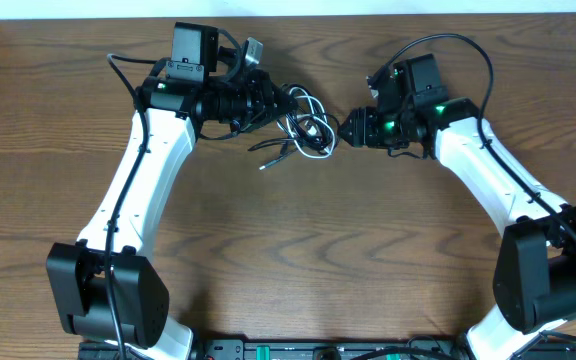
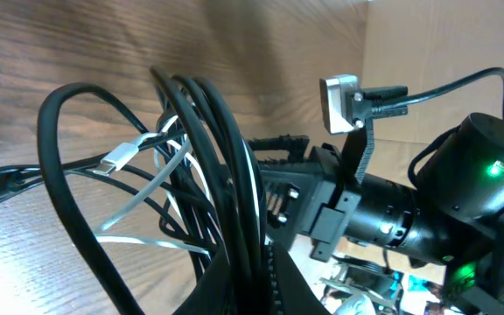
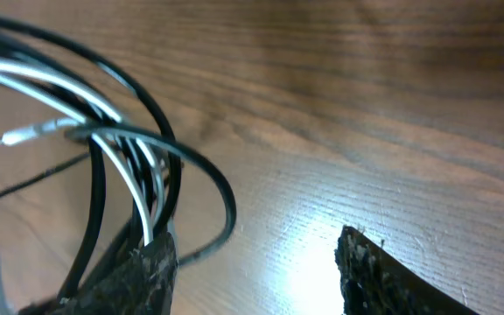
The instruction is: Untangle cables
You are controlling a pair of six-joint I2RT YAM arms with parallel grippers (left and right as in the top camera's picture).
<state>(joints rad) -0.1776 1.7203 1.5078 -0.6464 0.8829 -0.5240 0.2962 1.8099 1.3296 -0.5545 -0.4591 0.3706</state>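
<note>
1. Cables (image 1: 306, 128) sit bunched at the far centre of the counter (image 1: 318, 230), between both hands.
2. Left hand (image 1: 280, 104): closed on the bundle.
3. Right hand (image 1: 345, 127): half-open, empty, one finger (image 3: 138, 271) touching strands.
4. Next, likely: pinch one loop and draw it clear.

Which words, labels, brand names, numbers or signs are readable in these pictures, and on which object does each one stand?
None: no text can be read in any view.
On the silver metal connector: no legible marking.
On the black equipment strip at the table's near edge: any print is too small to read.
On the thin black and white cables: no print visible.
</note>
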